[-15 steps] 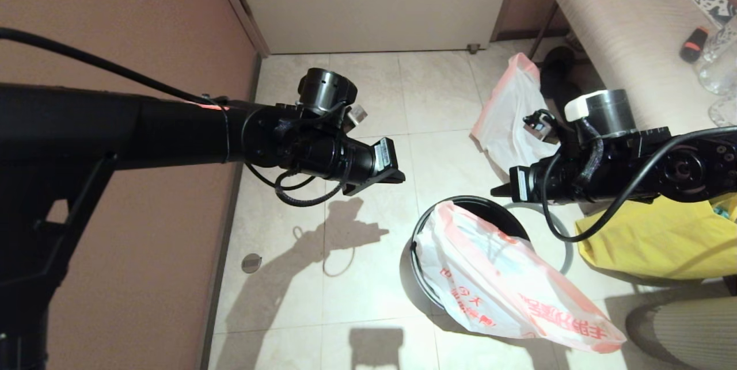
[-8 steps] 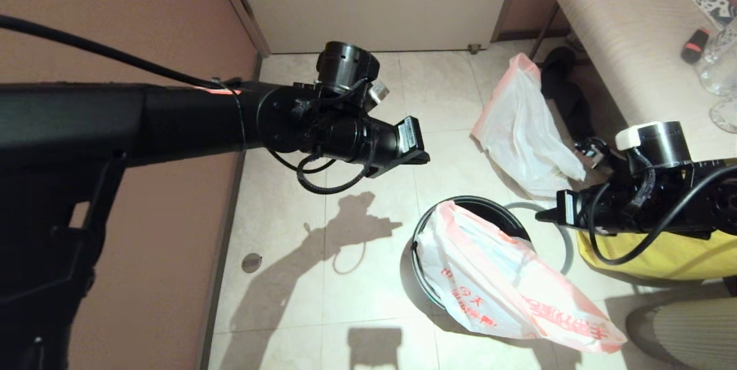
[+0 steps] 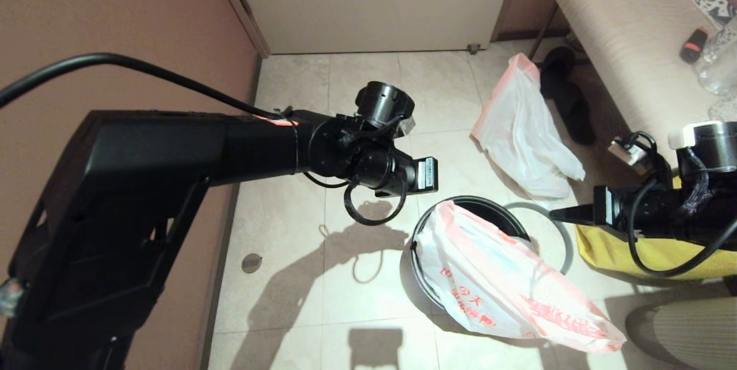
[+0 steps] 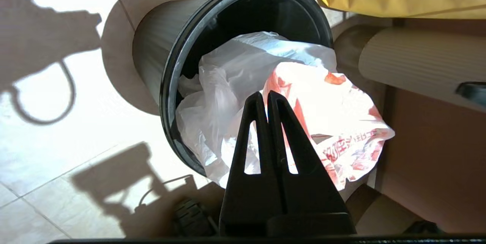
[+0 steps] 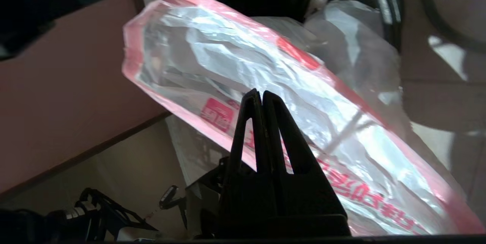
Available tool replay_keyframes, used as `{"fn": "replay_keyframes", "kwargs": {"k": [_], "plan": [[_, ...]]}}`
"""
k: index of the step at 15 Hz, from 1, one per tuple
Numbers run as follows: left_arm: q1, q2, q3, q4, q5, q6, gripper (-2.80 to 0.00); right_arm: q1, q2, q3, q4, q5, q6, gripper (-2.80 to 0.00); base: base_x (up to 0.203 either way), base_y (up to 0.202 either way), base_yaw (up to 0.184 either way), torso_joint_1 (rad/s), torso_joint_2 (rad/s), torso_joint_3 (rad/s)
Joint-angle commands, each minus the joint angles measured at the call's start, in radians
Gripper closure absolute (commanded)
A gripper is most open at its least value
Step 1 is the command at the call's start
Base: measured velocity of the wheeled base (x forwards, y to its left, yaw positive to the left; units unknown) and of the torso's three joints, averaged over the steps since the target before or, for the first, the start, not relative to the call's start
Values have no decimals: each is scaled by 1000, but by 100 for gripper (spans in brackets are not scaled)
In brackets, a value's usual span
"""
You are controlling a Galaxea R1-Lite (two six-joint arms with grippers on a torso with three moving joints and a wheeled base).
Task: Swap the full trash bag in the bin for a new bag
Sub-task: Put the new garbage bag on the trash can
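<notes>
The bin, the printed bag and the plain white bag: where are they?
bin [image 3: 489,209]: head view, black inner wall.
new bag [image 3: 495,289]: head view, printed side.
full trash bag [image 3: 527,140]: head view, plain white side.

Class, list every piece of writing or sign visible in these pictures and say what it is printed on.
Red characters on the new bag: seen at a slant and creased, not readable.
Small red square logo on the same bag: its marks cannot be read.
Small label on the left arm's wrist: too small to read.

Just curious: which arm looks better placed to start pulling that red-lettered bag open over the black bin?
Probably the left. The left gripper, shut, hangs beside the bin where the new bag bunches; the right gripper, shut, sits beyond the far rim.
</notes>
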Motion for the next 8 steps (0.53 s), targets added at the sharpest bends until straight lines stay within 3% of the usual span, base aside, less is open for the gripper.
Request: {"fn": "replay_keyframes", "kwargs": {"k": [1, 8], "plan": [[-7, 12, 0, -4, 1, 15, 0, 15, 35, -15, 2, 1, 5, 0, 0, 0, 0, 0, 0, 0], [-36, -5, 0, -35, 22, 36, 0, 12, 118, 70, -16, 5, 8, 0, 0, 0, 0, 0, 0, 0]]}}
